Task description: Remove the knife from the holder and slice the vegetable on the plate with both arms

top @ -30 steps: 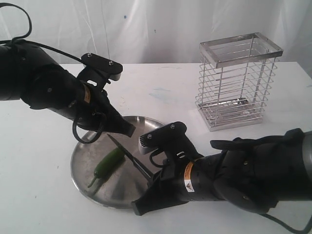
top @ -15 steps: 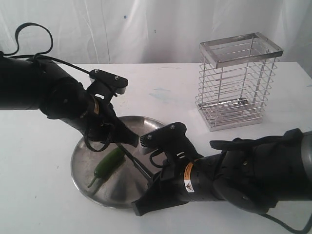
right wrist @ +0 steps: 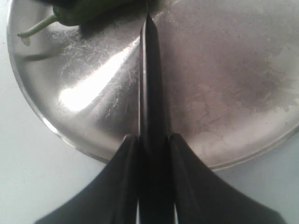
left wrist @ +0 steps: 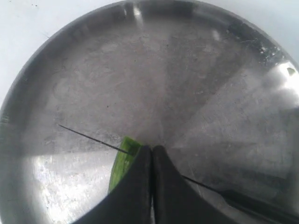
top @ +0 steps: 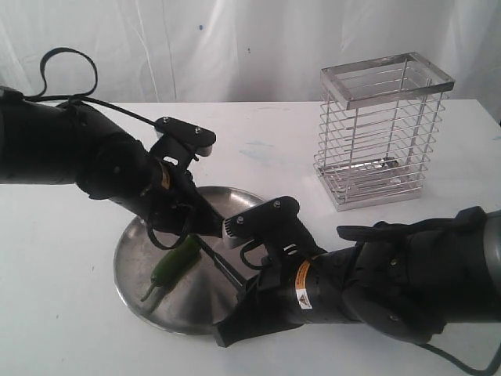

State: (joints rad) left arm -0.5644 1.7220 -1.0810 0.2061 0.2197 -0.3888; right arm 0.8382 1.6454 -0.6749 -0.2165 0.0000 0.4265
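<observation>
The vegetable (top: 174,265) is a green chilli lying on the steel plate (top: 129,258), stem toward the plate's near edge. My right gripper (top: 241,288) is shut on the black knife (top: 215,262), whose blade points across the plate to the chilli's upper end. In the right wrist view the knife (right wrist: 149,70) runs out from between the gripper (right wrist: 153,136) toward the vegetable (right wrist: 79,11). My left gripper (top: 210,227) is shut and empty, low over the plate. In its wrist view its tips (left wrist: 152,148) sit at the vegetable's (left wrist: 122,161) end, right at the thin blade edge (left wrist: 88,136).
The wire holder (top: 381,129) stands on the white table at the back right, with a small metallic and dark object showing inside it. A white backdrop hangs behind the table. The right arm's bulk lies along the table's front right, and the left arm reaches in from the left.
My left arm has come down and to the right, bringing its shut tips from above the plate's far rim to the chilli's upper end. The right arm and knife have stayed still.
</observation>
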